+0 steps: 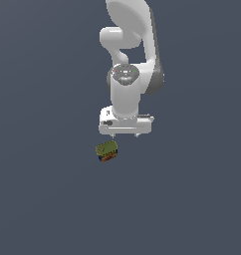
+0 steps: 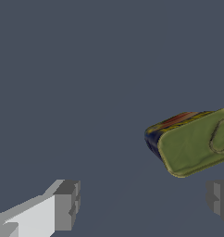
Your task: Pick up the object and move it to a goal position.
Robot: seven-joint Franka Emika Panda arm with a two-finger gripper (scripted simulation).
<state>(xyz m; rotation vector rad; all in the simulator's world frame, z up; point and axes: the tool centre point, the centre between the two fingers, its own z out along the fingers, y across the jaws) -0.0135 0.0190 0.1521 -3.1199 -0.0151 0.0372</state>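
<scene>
The object [image 1: 107, 151] is a small stubby olive-green can with red, orange and blue label marks, lying on the grey floor. In the exterior view it sits just below my white gripper [image 1: 125, 135] and slightly toward that view's left. The gripper is open and empty, its fingertips above the floor and apart from the can. In the wrist view the can [image 2: 192, 141] shows its green flat face and coloured side. The two grey fingertips [image 2: 66, 205] stand wide apart, and the gripper's midpoint [image 2: 144, 201] lies beside the can, not around it.
A plain dark grey floor [image 1: 43, 199] surrounds the can. The white arm [image 1: 130, 60] rises behind the gripper. No goal marker shows.
</scene>
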